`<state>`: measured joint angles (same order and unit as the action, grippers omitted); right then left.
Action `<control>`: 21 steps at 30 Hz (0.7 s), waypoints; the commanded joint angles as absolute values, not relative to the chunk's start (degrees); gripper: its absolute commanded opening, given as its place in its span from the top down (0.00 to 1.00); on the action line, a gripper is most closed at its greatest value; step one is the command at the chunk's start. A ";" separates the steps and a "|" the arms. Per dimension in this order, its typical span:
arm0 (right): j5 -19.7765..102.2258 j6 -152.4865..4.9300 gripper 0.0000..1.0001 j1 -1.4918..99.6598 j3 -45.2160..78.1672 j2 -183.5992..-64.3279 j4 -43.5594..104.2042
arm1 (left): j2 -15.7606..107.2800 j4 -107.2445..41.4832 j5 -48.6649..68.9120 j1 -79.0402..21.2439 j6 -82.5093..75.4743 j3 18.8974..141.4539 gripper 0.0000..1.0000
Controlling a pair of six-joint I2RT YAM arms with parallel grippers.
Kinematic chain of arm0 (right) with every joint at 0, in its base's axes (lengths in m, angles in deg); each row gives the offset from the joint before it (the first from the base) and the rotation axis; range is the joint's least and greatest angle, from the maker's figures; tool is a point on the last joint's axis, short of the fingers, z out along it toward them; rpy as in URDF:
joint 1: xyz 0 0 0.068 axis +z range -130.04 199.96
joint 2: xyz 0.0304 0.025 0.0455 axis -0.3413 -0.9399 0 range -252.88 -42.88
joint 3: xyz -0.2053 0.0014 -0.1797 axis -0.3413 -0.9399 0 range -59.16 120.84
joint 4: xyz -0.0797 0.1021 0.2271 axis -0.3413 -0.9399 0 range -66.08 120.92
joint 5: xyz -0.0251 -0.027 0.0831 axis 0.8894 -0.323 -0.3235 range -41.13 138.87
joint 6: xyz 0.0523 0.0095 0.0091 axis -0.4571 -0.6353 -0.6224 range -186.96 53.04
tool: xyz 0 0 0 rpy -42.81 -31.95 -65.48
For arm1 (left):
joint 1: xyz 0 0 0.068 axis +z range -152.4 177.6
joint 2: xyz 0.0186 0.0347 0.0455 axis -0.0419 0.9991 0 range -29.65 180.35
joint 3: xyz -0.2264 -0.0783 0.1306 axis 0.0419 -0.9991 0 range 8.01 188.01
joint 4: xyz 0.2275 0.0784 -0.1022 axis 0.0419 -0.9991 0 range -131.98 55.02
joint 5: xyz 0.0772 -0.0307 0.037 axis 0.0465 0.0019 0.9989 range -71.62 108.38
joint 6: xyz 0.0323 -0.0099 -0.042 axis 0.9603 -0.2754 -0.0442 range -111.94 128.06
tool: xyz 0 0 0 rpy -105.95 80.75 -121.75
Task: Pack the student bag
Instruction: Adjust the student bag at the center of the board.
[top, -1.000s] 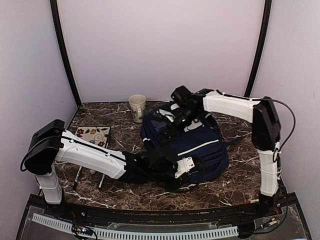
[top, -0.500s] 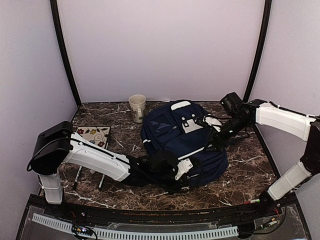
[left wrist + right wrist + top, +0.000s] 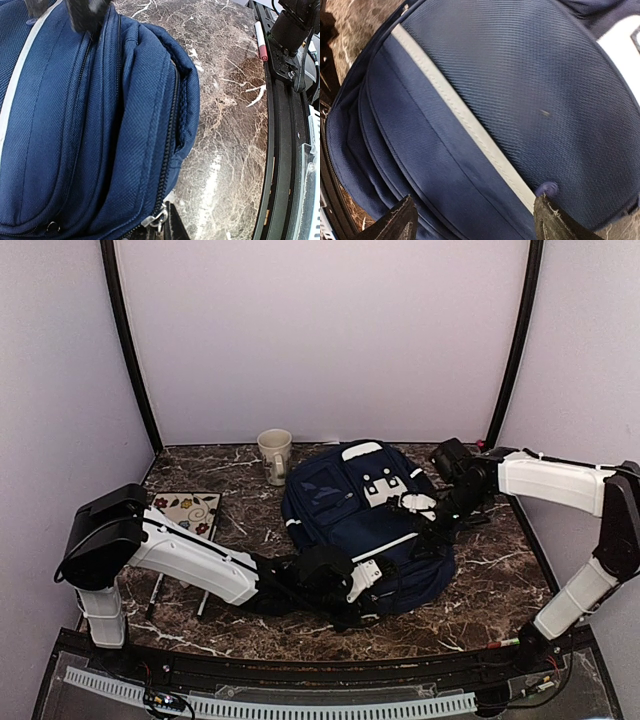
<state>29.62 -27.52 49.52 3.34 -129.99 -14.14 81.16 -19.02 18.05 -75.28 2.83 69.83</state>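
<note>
Brown, white-veined marble bench (image 3: 480,580) enclosed by lilac walls (image 3: 330,330). The student bag (image 3: 350,508) lies mid-bench. The right gripper (image 3: 475,200) hangs over it, fingers (image 3: 395,222) wide. The left gripper (image 3: 350,585) meets the bag's near side, and I cannot tell its opening. A mug (image 3: 275,455) stands by the back edge.

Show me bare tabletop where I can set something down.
Widest: front right, between the bag and the right arm's base. Also the back-left corner, left of the mug. Crowded front left: tile, pens, left arm.
</note>
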 commanded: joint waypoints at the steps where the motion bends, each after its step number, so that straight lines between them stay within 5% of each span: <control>1: 31.55 -23.12 0.20 52.82 1.89 -131.12 -14.01 | 78.31 -17.72 18.67 -75.26 2.39 69.27 0.98; 7: 40.34 -26.30 0.29 56.98 -0.13 -132.65 -5.22 | 78.11 -17.00 19.26 -75.18 1.48 69.07 0.98; 13: 46.64 -35.26 0.77 55.54 4.07 -128.92 3.19 | 77.82 -16.76 19.88 -75.26 0.14 67.90 0.98; 21: 41.72 -36.23 0.89 55.55 10.04 -120.66 0.32 | 85.15 -17.92 21.54 -75.19 -4.10 71.28 0.96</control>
